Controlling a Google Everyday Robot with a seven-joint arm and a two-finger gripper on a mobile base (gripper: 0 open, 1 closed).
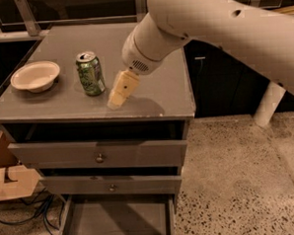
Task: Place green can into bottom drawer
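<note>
since the gripper, whose state cannot be told, is held just beside the green can, the can could be toppled if clipped.

- The gripper is over the desk, just right of the green can. The arm above it runs off the top and right edges.
- The bottom drawer is cut off by the lower edge, and its front is out of view.
- The can's label print is too small to read.
- A cardboard box is cut by the left edge.
</note>
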